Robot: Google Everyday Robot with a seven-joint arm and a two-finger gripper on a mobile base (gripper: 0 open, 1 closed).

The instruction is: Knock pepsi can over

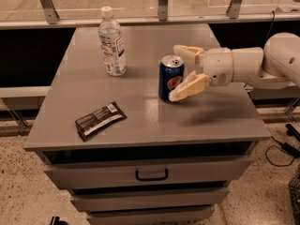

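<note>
A grey drawer cabinet (140, 125) is filling the frame, its flat top serving as the work surface. The robot's white arm (262, 64) is reaching in from the right, level with the top. Its gripper (179, 73) is sitting just right of the pepsi can, fingers (190, 86) spread wide and grasping nothing: one is lying behind the can's rim, the other is in front of the can.

Low contact is likely the hazard. A push near the base could be sliding the can across the smooth top rather than tipping it. A hard shove could be rolling it toward the clear water bottle (112, 41) at back left.

The pepsi can (169, 78) is standing upright right of centre, dark blue, its round logo facing front and its silver top showing. A dark snack wrapper (100, 120) is lying flat near the front left, well apart.
</note>
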